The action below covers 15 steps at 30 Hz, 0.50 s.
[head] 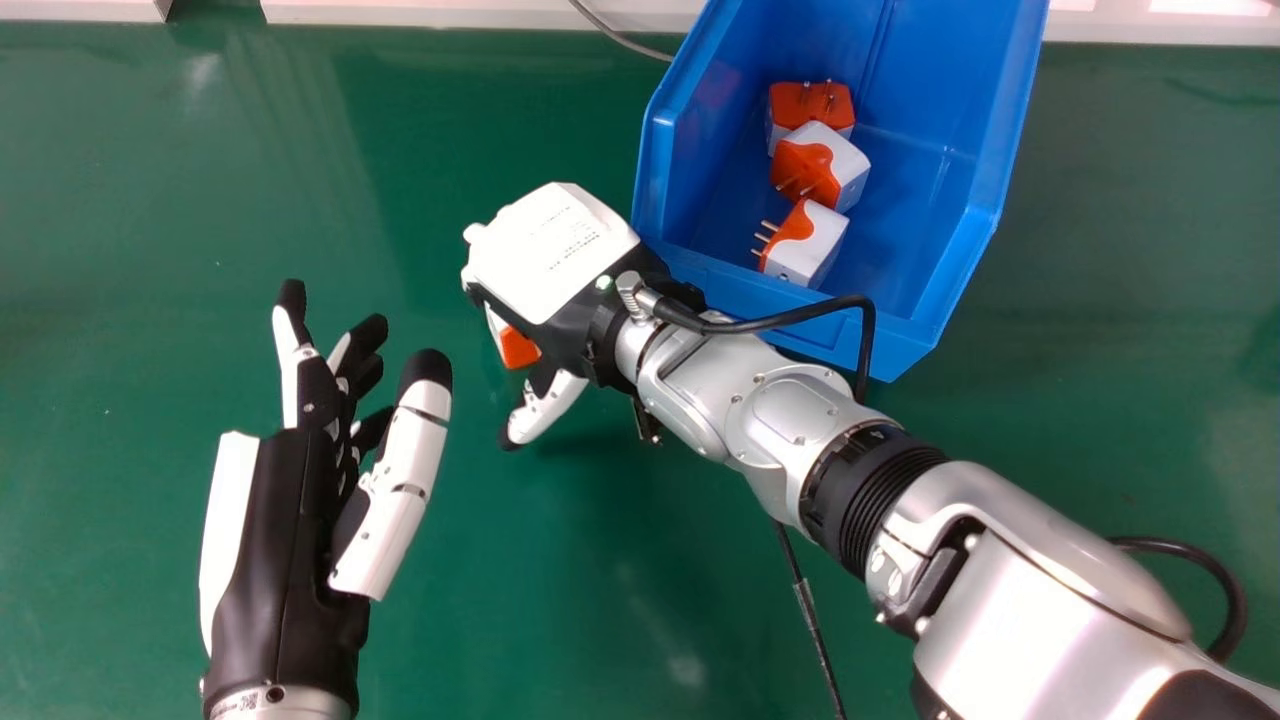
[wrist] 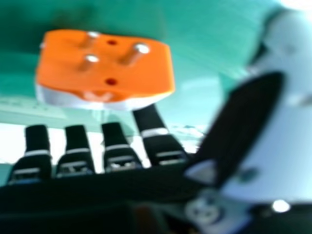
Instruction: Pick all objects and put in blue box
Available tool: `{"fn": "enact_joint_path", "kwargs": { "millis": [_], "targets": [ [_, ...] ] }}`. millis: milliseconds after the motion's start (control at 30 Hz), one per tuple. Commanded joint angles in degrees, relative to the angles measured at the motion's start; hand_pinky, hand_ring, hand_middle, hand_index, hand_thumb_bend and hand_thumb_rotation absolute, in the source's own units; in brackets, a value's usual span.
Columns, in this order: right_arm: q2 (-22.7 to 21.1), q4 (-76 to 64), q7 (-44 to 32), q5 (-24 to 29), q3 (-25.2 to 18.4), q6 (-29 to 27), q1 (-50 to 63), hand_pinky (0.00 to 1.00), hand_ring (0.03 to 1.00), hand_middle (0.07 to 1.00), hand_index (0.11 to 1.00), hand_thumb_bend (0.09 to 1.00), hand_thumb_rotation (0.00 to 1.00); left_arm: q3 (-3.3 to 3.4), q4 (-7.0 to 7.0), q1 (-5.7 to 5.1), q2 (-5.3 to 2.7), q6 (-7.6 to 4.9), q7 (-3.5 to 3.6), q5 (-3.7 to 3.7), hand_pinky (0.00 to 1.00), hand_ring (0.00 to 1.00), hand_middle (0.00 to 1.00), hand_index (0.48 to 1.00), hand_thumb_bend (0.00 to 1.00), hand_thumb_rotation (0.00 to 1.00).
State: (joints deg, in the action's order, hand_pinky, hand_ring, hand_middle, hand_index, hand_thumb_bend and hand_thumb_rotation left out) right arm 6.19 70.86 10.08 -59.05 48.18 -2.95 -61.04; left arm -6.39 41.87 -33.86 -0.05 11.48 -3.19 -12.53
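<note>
The right hand (head: 555,260) is held open over the table, its fingers (wrist: 117,161) straight and its thumb (wrist: 285,126) set apart from them. 1 white-and-orange plug adapter (head: 518,348) is partly covered by the hand, just beside the thumb; whether it is touched cannot be told. On its orange face, 3 metal pins and 2 dark holes are seen in the right hand view. The left hand (head: 290,500) is held at the left of the head view, fingers extended and thumb apart. In the blue box (head: 905,345), 3 similar adapters (head: 822,165) are lined up close together. The green tabletop (head: 120,200) is edged at the far side by a pale strip (head: 450,12), where a thin grey cable (head: 622,40) is seen.
</note>
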Motion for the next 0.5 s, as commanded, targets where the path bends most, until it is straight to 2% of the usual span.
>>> {"fn": "enact_joint_path", "kwargs": {
  "millis": [0, 167, 233, 267, 333, 400, 467],
  "targets": [
    [0.3, 0.0, 0.22, 0.62, 0.07, 0.63, -1.59, 0.85, 0.911, 0.913, 0.685, 0.614, 0.17, -0.43, 1.73, -1.46, -0.1, -2.08, -0.6, -0.47, 0.87, 0.94, 0.94, 0.953, 0.34, 0.74],
    [0.38, 0.07, 0.44, 1.07, -0.37, 0.77, -1.96, 0.85, 0.909, 0.911, 0.694, 0.618, 0.17, -1.52, 2.46, -3.63, -0.21, -3.24, -1.16, -0.95, 0.87, 0.94, 0.94, 0.953, 0.34, 0.74],
    [0.32, 0.05, 0.96, 1.16, -0.46, 0.88, -1.81, 0.84, 0.905, 0.908, 0.714, 0.564, 0.24, -1.82, 2.72, -4.57, -0.14, -3.75, -1.28, -1.07, 0.87, 0.94, 0.94, 0.953, 0.34, 0.74],
    [0.25, 0.19, 1.33, 1.29, -0.58, 0.86, -1.68, 0.83, 0.902, 0.905, 0.724, 0.51, 0.35, -1.87, 2.74, -4.97, -0.13, -4.02, -1.33, -1.07, 0.87, 0.94, 0.94, 0.953, 0.35, 0.75],
    [0.14, 0.25, 1.89, 1.41, -0.67, 0.84, -1.26, 0.83, 0.899, 0.904, 0.728, 0.503, 0.38, -2.05, 2.99, -6.04, -0.13, -4.66, -1.43, -1.05, 0.87, 0.94, 0.94, 0.953, 0.35, 0.75],
    [0.04, 0.55, 2.38, 1.46, -0.66, 0.7, -0.97, 0.83, 0.895, 0.902, 0.728, 0.532, 0.35, -2.21, 3.14, -6.73, -0.2, -5.1, -1.51, -1.1, 0.87, 0.94, 0.94, 0.953, 0.35, 0.75],
    [-0.12, 1.06, 3.25, 1.62, -0.74, 0.34, -0.43, 0.83, 0.894, 0.902, 0.728, 0.538, 0.33, -2.48, 3.33, -7.88, -0.18, -5.78, -1.61, -1.09, 0.87, 0.94, 0.94, 0.953, 0.35, 0.75]
  ]
}}
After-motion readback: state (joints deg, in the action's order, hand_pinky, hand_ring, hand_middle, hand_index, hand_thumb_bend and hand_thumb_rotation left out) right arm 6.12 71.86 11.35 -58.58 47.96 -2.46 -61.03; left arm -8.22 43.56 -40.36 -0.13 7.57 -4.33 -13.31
